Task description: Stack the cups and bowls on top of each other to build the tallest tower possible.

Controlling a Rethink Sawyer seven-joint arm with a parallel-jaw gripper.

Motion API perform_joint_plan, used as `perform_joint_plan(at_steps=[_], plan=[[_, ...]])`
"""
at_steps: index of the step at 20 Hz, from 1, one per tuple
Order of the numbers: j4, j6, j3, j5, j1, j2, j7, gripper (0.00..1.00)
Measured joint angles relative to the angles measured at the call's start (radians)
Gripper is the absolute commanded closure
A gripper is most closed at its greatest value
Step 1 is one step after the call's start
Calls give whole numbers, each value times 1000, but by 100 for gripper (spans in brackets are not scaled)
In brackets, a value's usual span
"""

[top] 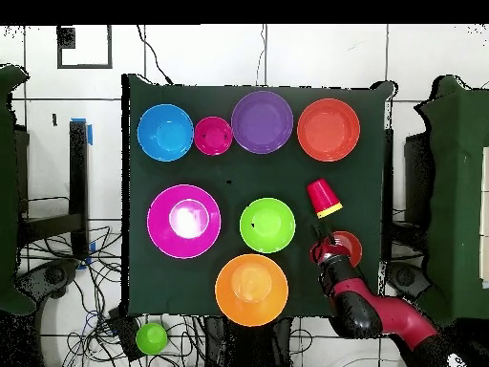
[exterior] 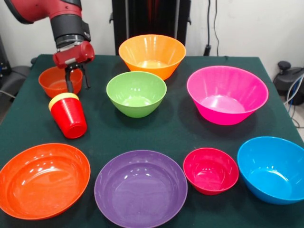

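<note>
My gripper (exterior: 79,88) hangs open and empty just above the right rim of a small orange bowl (exterior: 56,81) at the table's far left. In front of it a red cup (exterior: 70,118) lies tilted on the cloth with a yellow cup (exterior: 62,97) nested at its end nearest the gripper. The other bowls stand apart and upright: light orange (exterior: 152,54), green (exterior: 136,93), magenta-pink (exterior: 226,94), blue (exterior: 271,168), crimson-pink (exterior: 210,170), purple (exterior: 140,187), orange-red (exterior: 43,179). No tower stands. In the overhead view the gripper (top: 323,253) is beside the small orange bowl (top: 348,247), and the red cup (top: 323,195) lies just beyond.
The dark green table (exterior: 175,128) holds the red cup and the bowls around it. Open cloth lies between the green bowl and the front row. In the overhead view a green round object (top: 151,337) sits on the floor off the table, among cables.
</note>
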Motion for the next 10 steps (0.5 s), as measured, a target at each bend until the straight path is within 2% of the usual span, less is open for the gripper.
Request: perform_joint_plan(at_steps=[10], plan=[[-7,5,50,-51,-25,47,0,0]])
